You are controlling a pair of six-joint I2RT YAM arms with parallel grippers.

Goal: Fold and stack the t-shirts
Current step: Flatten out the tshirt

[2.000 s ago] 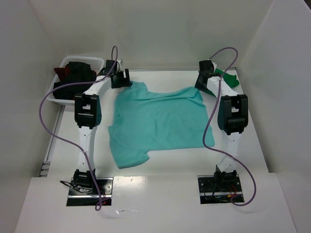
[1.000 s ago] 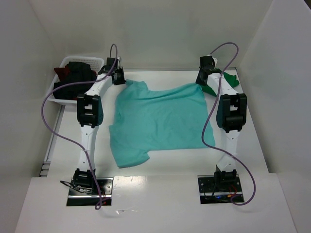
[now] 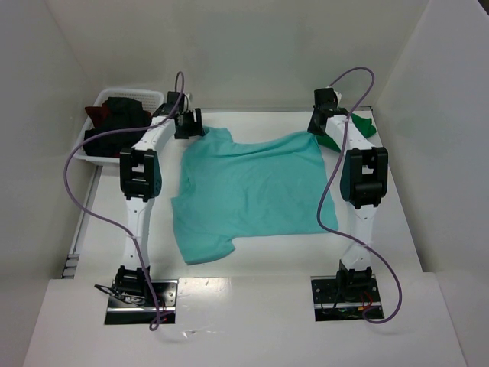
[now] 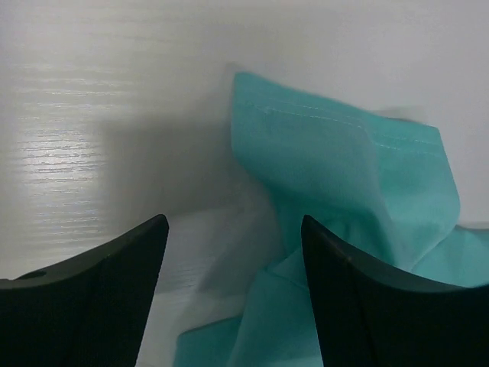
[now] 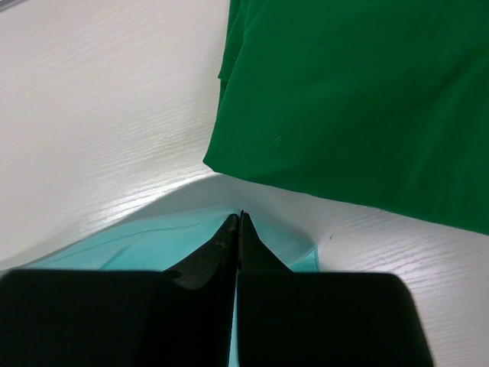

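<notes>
A light teal t-shirt (image 3: 248,195) lies spread on the table between my arms. My left gripper (image 3: 189,122) is open at the shirt's far left corner. In the left wrist view the gripper (image 4: 233,229) stands over the rumpled teal sleeve (image 4: 344,176), with cloth lying between the jaws. My right gripper (image 3: 317,126) is shut on the shirt's far right corner. In the right wrist view the gripper (image 5: 241,218) has teal cloth (image 5: 153,245) tented round its closed tips. A darker green t-shirt (image 3: 359,125) lies just beyond it and shows close ahead in the right wrist view (image 5: 359,99).
A white lattice basket (image 3: 141,93) stands at the far left, holding a black shirt (image 3: 122,115) and a dark red one (image 3: 93,115). White walls close in the table at the back and sides. Purple cables loop over both arms.
The right gripper closed on the shirt's far right corner and pulled it outward. The left gripper drew the far left corner outward, then opened; that corner has slipped back a little.
</notes>
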